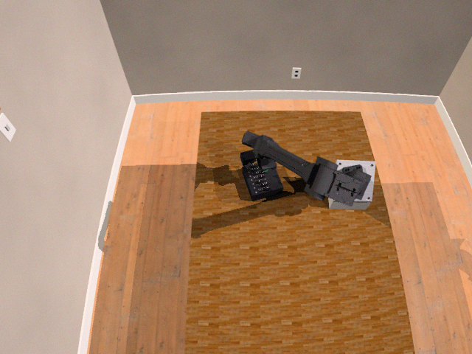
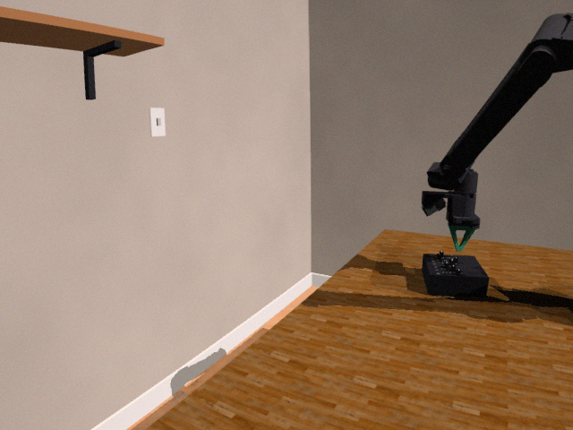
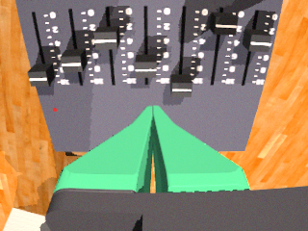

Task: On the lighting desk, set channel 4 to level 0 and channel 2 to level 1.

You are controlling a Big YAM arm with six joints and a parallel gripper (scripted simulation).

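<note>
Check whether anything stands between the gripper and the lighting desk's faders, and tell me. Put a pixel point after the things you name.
Nothing visible does. The closed gripper [image 1: 265, 170] [image 2: 458, 250] [image 3: 152, 115] hovers above the lighting desk [image 1: 272, 185] [image 2: 457, 284] [image 3: 120, 113]; in the wrist view its tips show over the desk's bare strip, beside the row of faders [image 3: 145, 65], with no object in between.

Wood-plank table [image 1: 297, 266] [image 2: 370, 351] [image 3: 274, 125], carrying 1 black desk [image 1: 262, 181] [image 2: 456, 278] [image 3: 120, 120], apparently flat; pale arm base [image 1: 349, 206].

Arm [image 1: 285, 158] [image 2: 500, 106]: bent | fingers [image 2: 458, 238]: downward, together (tips touching)
</note>
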